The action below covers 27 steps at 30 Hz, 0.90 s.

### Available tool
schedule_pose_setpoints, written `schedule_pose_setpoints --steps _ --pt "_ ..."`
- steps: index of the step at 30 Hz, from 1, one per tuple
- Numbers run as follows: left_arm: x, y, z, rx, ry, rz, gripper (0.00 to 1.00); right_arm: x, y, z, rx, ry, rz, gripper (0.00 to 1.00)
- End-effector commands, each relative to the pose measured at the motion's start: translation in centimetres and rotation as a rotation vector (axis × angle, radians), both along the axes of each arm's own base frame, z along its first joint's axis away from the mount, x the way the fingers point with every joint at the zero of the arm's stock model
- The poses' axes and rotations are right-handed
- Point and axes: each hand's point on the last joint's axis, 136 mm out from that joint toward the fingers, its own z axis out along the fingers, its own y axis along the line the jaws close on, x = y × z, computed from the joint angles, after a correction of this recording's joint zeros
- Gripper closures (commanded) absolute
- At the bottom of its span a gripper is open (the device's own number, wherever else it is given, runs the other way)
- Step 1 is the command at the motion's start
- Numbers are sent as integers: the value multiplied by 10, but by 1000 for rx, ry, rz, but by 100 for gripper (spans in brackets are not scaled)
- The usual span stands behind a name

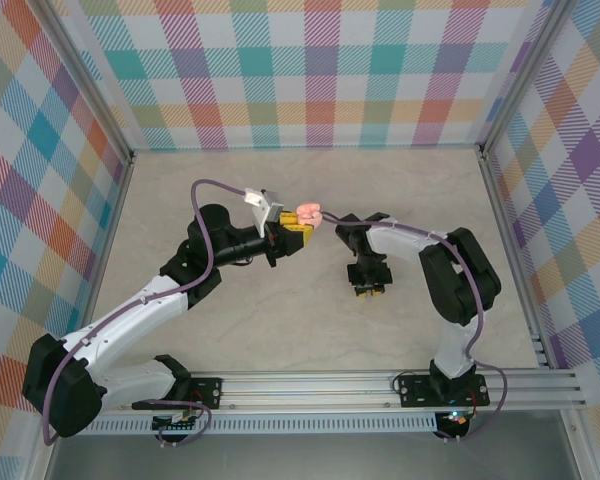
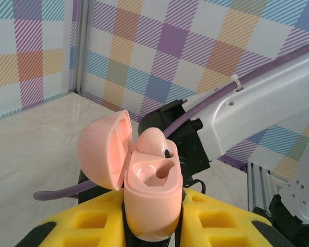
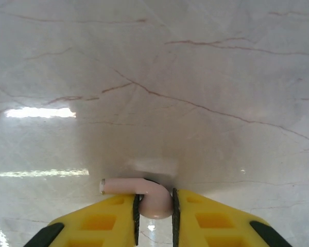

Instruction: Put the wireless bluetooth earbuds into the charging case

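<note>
My left gripper (image 2: 152,218) is shut on a pale pink charging case (image 2: 153,198) and holds it upright above the table. The case's lid (image 2: 104,149) is swung open to the left. One pink earbud (image 2: 153,141) sits in the far slot, and the near slot (image 2: 157,172) is bare. In the top view the case (image 1: 307,214) hangs at mid-table. My right gripper (image 3: 154,206) points down close over the marble table and is part open around a second pale pink earbud (image 3: 155,200), whose stem sticks out to the left. From above, the right gripper (image 1: 368,288) is to the right of the case and nearer than it.
The right arm's white link (image 2: 257,108) and black wrist (image 2: 188,139) pass close behind the case. Checked walls (image 1: 300,70) close in the table on three sides. An aluminium rail (image 1: 380,385) runs along the near edge by the arm bases.
</note>
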Motion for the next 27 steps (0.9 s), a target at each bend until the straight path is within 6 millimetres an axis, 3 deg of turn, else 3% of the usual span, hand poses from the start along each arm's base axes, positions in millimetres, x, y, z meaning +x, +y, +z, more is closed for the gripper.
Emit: schedule_pose_setpoints --steps 1,7,16,24,27 --pt "-7 -4 4 0 -21 -28 75 18 4 -6 -12 -37 84 77" --pt "-6 -4 4 2 -21 -27 75 40 24 -4 64 -82 322 79" --pt "-6 -4 4 2 -17 -22 75 53 63 3 197 -124 621 74" --pt "-6 -4 4 7 -15 -21 75 61 65 17 176 -176 618 50" --pt "-6 -4 4 8 -15 -22 75 57 64 27 195 -195 539 46"
